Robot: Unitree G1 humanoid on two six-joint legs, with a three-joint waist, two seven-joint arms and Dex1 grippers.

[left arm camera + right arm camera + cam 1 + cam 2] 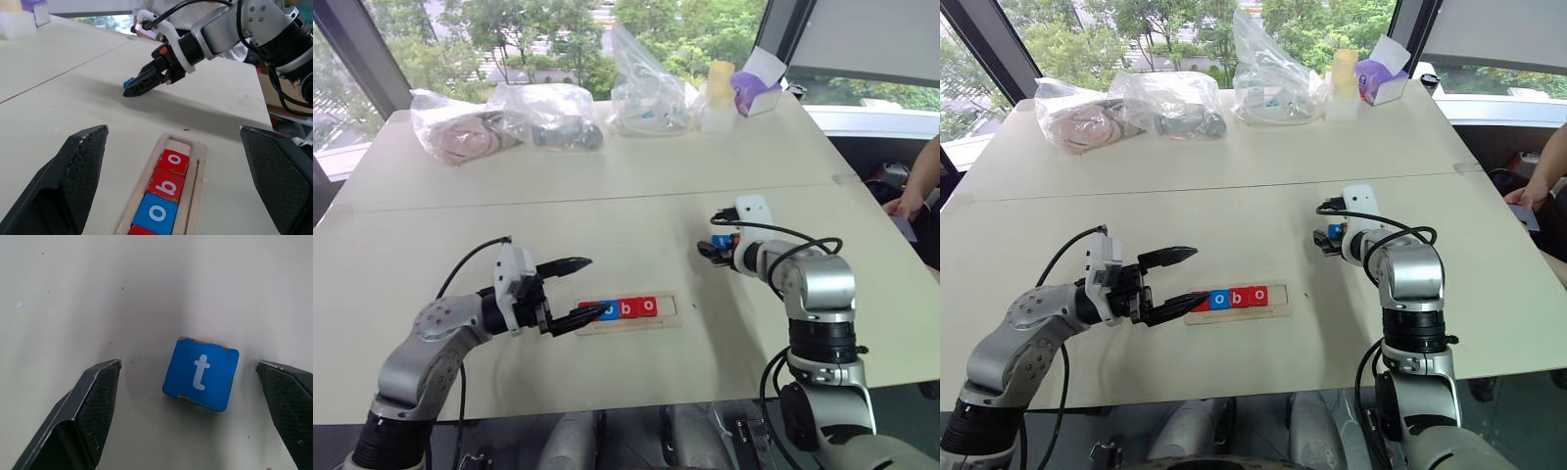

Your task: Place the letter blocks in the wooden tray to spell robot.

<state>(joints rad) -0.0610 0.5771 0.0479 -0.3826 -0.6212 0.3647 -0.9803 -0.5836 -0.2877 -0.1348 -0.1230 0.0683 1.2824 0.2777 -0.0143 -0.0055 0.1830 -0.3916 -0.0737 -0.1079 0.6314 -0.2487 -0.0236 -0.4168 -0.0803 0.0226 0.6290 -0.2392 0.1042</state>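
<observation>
One loose blue t block (201, 373) lies flat on the desk (636, 225) between the right gripper (188, 418)'s apart jaws; likely light, rigid, best pinched across opposite edges. Left gripper (576, 291)'s jaws also apart.

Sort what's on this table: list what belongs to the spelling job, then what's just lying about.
Job:
- wooden tray
- letter blocks in the tray
- blue t block, loose on the table between the open right gripper fingers

Lying about:
- plastic bags
- small bottle
- purple tissue box
</observation>
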